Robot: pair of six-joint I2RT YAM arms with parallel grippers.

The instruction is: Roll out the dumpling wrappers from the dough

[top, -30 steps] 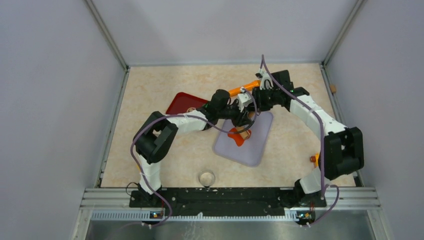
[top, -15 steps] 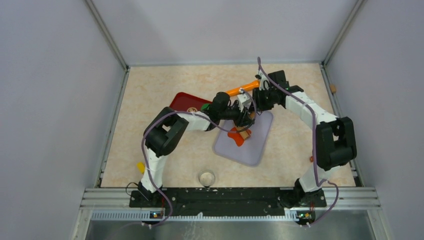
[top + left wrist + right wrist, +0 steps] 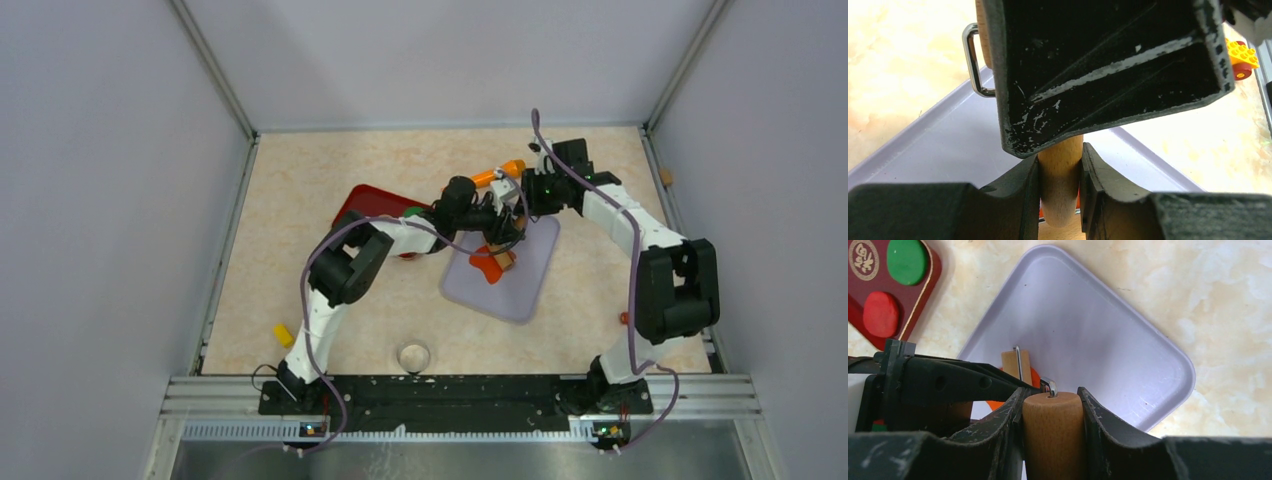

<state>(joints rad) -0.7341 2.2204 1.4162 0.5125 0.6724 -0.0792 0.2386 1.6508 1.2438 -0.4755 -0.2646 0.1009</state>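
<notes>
A: Jaws first: what have the left jaws got?
B: I have the left jaws clamped on a wooden handle [image 3: 1060, 165]. The right jaws grip wood too.
A: The red disc?
B: The red disc lies on the dark red tray [image 3: 910, 297], beside a green disc [image 3: 907, 261]. Orange dough [image 3: 485, 268] sits on the grey tray [image 3: 520, 290].

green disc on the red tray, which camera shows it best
The right wrist view: the green disc sits large and unblocked on the dark red tray, with only its top edge cropped. The top external view shows just a tiny green speck beside the left arm. The left wrist view doesn't show it.
</notes>
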